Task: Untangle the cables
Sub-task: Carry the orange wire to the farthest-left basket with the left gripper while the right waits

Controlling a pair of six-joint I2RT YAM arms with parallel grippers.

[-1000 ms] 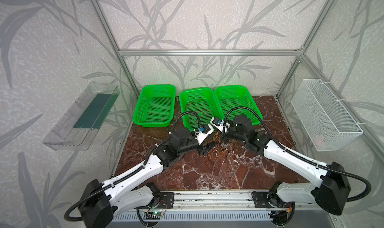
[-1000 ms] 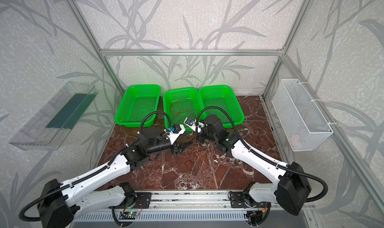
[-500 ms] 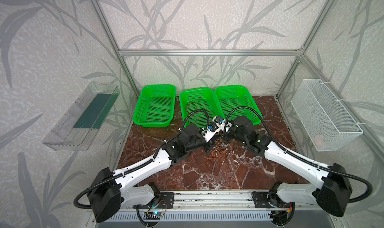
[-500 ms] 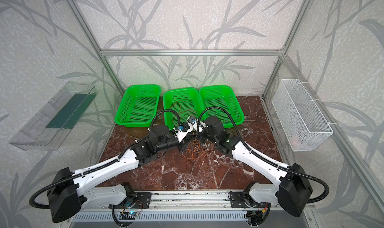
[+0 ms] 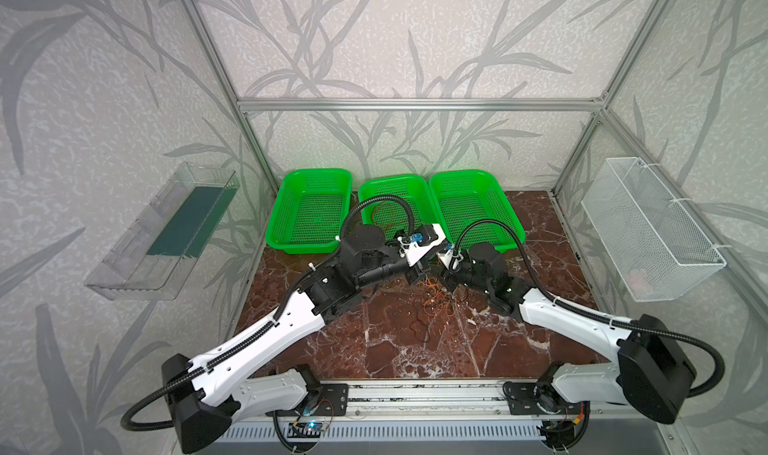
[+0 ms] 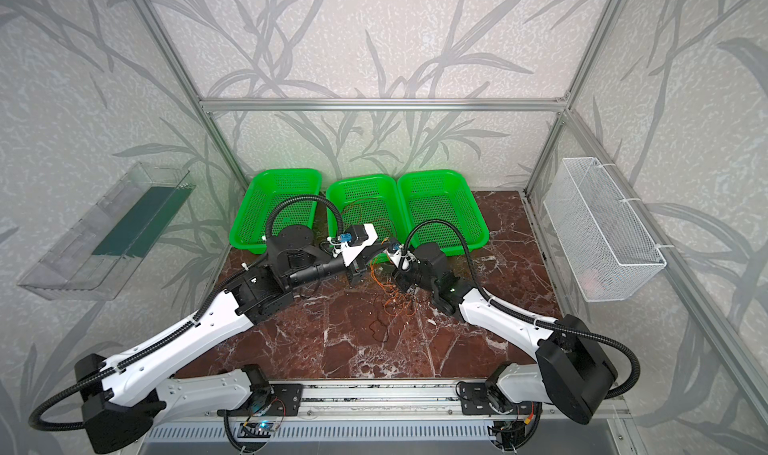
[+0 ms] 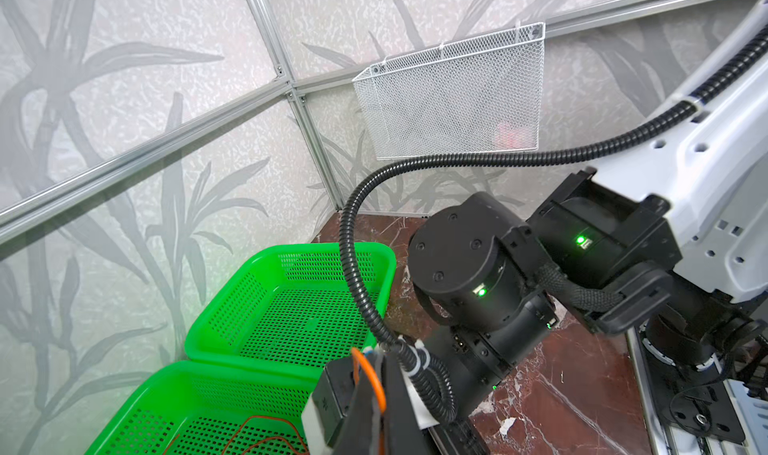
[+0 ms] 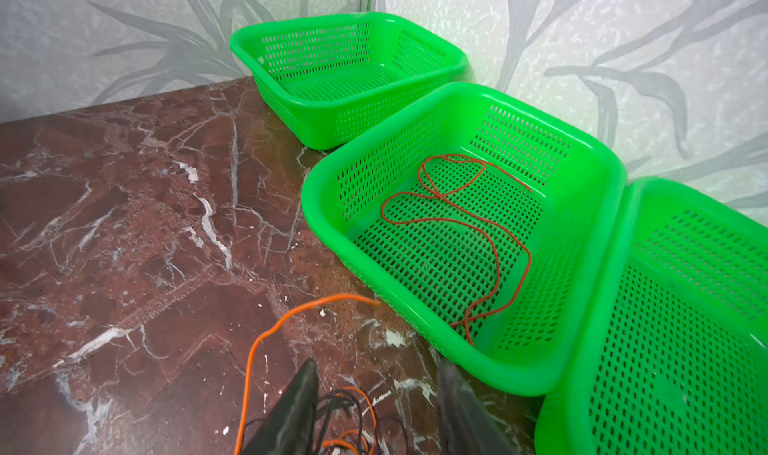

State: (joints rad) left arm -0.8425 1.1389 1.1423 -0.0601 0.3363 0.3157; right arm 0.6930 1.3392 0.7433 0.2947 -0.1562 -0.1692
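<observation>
1. Now the left claw point(image 7: 370, 395) is clenched on an orange cable point(image 7: 376, 373). The strand runs up between its fingers. This claw hangs just in front of the middle basket point(image 8: 511, 376), above the desk point(image 8: 124, 224).
2. Right claw point(image 8: 378, 367) is released, fingers apart. It is poised low over the knot, also just in front of the middle basket, and nothing is gripped.
3. Cables point(image 5: 439, 300): a loose knot of orange and black strands lies on the desk in front of the middle basket, seen in both top views point(image 6: 397, 297). One red cable point(image 8: 457, 224) lies curled inside the middle basket, clear of the knot.
4. An orange strand point(image 8: 266, 336) arcs from the knot toward the basket's near wall. I cannot tell whether it is the one the left claw holds.
5. Step in hand (judgement): drawing the orange strand out of the knot.
6. Method note:
   - Close the right claw on the black strands and hold them low.
   - Lift the left claw slowly toward the basket, and pause if loops tighten.
7. Risk: the thin wire may slip, or the whole knot may rise with it.
</observation>
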